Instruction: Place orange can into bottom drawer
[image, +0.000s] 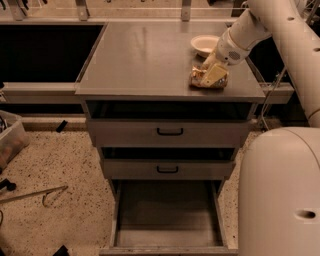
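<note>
We see the gripper low over the right front part of the cabinet top, right at the orange can, which lies there on the surface. From this angle the gripper covers part of the can, so we cannot tell if it is closed on it or only placed around it.

What could go wrong, in our judgement:
- The can has a shiny, wrinkled skin, so a weak grasp may slip and a strong one may crush it more.
- The can is near the front edge of the top, and a push in place of a grasp could send it over the edge to the speckled floor.
- The round cream bowl stands just behind the arm, and a wide lift could knock it.
- On the way down the can must pass the two closed drawer fronts with black handles, where it could catch.

The bottom drawer is pulled out and open. It is grey metal, with a long flat floor and low side walls. A can dropped from too high could bounce or roll on such a smooth floor.
</note>
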